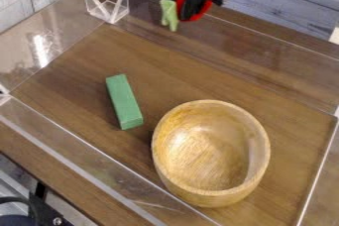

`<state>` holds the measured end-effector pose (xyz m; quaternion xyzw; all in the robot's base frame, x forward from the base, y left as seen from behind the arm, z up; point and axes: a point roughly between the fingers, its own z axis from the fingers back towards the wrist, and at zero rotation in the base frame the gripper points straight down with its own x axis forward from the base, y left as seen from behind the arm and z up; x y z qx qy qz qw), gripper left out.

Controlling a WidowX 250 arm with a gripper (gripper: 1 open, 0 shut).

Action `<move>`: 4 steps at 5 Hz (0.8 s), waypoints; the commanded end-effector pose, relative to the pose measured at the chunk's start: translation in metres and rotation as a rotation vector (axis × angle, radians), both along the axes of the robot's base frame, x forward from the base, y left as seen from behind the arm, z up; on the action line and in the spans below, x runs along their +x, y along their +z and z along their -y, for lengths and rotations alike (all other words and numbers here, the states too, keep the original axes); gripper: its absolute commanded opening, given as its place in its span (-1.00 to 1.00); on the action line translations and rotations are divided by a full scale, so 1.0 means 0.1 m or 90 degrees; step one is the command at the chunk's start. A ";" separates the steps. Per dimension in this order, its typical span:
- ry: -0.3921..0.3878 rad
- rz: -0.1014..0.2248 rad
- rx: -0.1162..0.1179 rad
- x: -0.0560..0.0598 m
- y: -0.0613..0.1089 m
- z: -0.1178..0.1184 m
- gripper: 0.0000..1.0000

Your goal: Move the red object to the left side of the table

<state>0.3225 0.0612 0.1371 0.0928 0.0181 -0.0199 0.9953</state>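
Note:
My gripper (192, 10) hangs above the far edge of the table (252, 76), near the back wall's middle. Its black fingers are shut on the red object (196, 10), a small red toy fruit whose light-green stem (169, 14) sticks out to the left. The fruit is held up in the air, well above the dark wood tabletop. Most of its red body is covered by the fingers.
A green rectangular block (125, 101) lies left of centre. A round light wooden bowl (211, 151) stands at the front right. Low clear acrylic walls (79, 166) edge the tabletop, and a clear bracket (106, 4) stands at the back left corner.

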 end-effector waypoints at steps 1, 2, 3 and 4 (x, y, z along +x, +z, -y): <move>0.012 0.048 0.009 -0.07 0.24 -0.27 -1.00; 0.018 0.046 0.008 -0.09 0.19 -0.42 -1.00; 0.007 0.047 0.006 -0.06 0.20 -0.42 -1.00; -0.012 0.047 0.005 -0.03 0.21 -0.42 -1.00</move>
